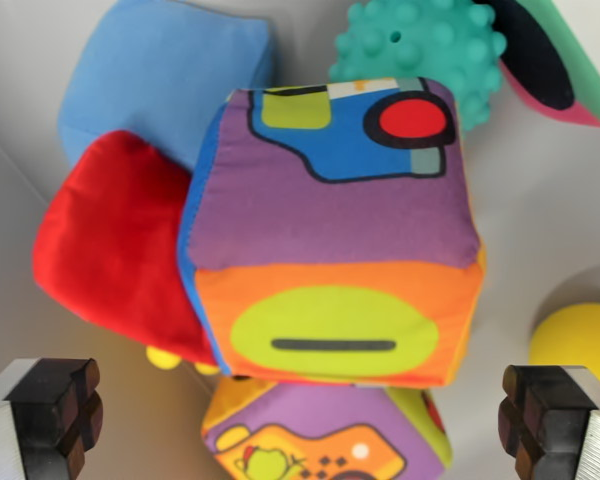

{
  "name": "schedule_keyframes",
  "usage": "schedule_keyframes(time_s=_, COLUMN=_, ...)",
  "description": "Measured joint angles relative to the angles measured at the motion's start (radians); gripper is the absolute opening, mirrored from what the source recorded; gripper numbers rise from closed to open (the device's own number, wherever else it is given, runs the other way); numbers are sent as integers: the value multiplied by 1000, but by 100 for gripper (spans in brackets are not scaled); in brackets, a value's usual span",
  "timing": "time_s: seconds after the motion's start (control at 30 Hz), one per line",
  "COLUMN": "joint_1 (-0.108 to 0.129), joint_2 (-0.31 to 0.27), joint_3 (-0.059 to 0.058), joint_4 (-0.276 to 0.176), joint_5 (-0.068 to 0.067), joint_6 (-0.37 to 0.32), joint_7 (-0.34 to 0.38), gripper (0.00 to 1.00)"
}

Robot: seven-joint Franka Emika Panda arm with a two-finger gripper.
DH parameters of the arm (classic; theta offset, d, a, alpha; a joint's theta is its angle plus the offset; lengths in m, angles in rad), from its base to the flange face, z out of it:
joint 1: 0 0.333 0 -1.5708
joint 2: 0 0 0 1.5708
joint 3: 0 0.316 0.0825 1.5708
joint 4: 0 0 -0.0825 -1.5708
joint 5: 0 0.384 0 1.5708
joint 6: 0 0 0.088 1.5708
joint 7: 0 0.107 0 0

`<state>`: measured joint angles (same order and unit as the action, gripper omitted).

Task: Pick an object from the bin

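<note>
Two dark fingertips [55,410] frame the bottom corners of the wrist view, spread wide with nothing between them, so the gripper [295,420] is released. Just beyond sits a patterned cloth cube [330,240], stacked on another cube [325,435], with a red cushion [110,250] and blue cushion [160,80] on the wrist view's left, a teal bumpy ball [420,50] far and a yellow ball [580,340] right. This looks like the approach: next, descend straddling the top cube and close.
</note>
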<state>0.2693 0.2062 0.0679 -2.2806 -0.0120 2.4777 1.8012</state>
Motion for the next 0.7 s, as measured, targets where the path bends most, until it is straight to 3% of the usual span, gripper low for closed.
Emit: schedule_keyframes(time_s=0.7, joint_1=2, joint_2=125, joint_3=-4, joint_4=-8, joint_5=-17, joint_6=134, joint_7=12, gripper=100)
